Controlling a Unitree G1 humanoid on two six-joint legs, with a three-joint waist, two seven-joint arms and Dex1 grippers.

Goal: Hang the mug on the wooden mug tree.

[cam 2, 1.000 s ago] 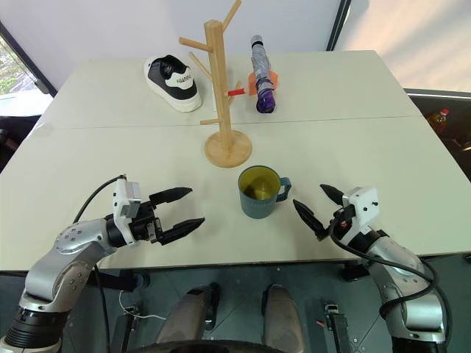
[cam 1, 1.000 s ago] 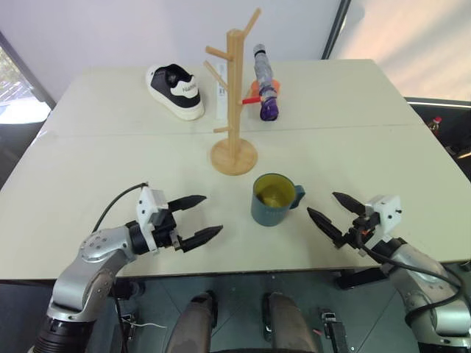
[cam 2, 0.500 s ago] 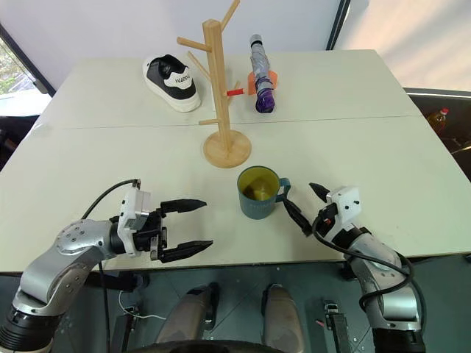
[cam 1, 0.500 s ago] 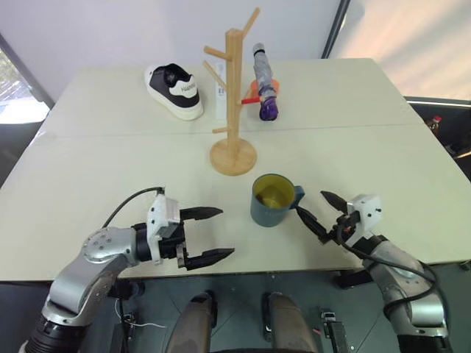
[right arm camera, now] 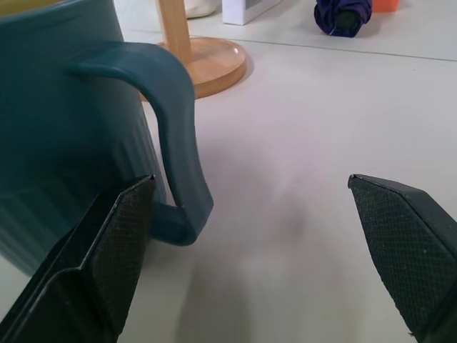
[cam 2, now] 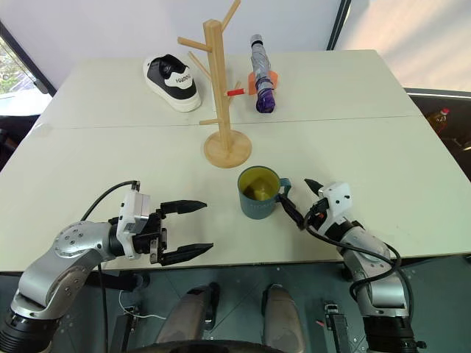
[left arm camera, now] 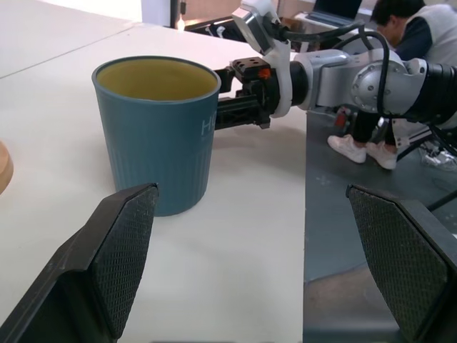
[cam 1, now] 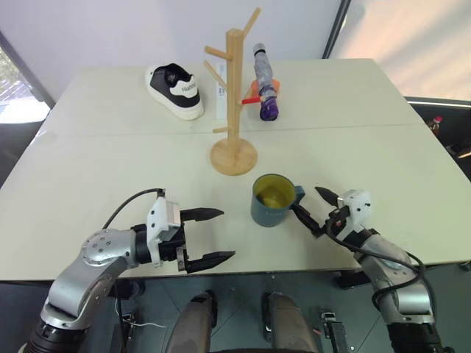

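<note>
Mug [cam 1: 271, 200] upright on table [cam 1: 110, 169], near tree [cam 1: 234, 95] base. Right gripper [cam 1: 312, 207] wide, straddling handle [right arm camera: 168, 107]; close squarely on handle. Left gripper [cam 1: 208, 236] wide, empty, apart.

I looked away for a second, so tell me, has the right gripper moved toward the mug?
Yes. The right gripper has closed in on the mug, which stands where it was in front of the wooden mug tree; its open fingers now reach the mug's handle.
</note>
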